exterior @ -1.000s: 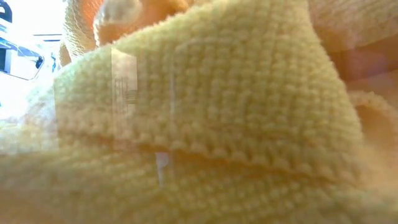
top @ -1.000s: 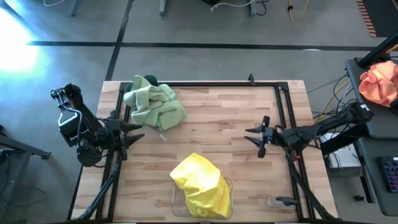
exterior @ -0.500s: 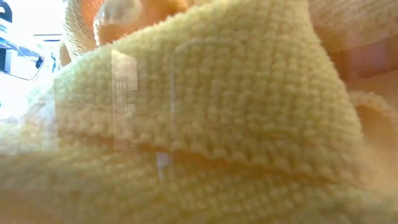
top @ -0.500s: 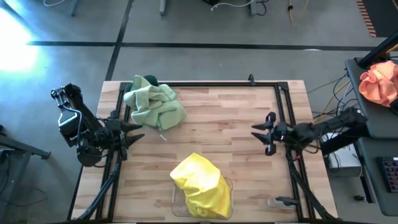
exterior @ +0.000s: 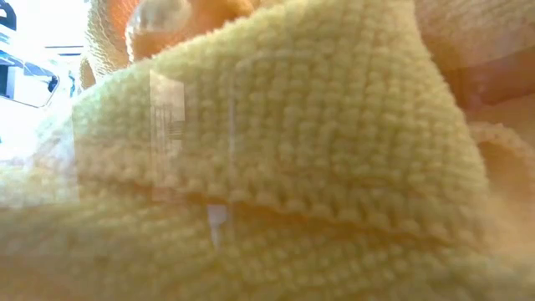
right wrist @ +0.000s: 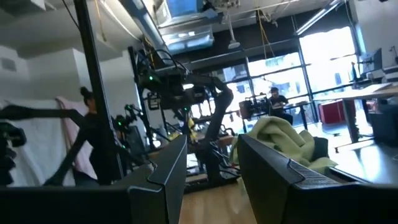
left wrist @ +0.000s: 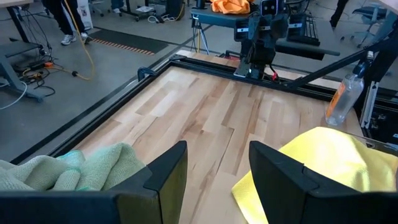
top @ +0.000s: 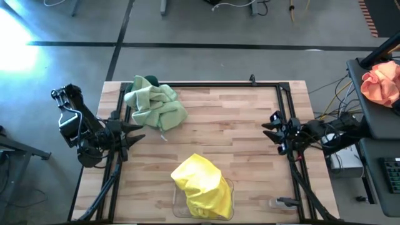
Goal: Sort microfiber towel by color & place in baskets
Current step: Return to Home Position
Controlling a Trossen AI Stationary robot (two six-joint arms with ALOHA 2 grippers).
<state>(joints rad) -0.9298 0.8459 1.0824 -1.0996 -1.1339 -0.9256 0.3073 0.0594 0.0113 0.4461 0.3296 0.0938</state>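
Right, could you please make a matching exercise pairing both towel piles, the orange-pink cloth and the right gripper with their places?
1. green towels
2. yellow towels
3. orange-pink cloth
4. right gripper

A. open and empty at the table's right edge
B. heaped in the clear bin, bottom of the high view
C. off the table, on a dark stand to its right
D. piled over the teal bin, top-left table corner

Pairs: 1-D, 2-B, 3-C, 4-A.

The left gripper waits at the table's left edge.

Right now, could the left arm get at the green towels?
Probably yes. The left gripper is open at the left edge of the table, close to the green towels, with only bare wood between them.
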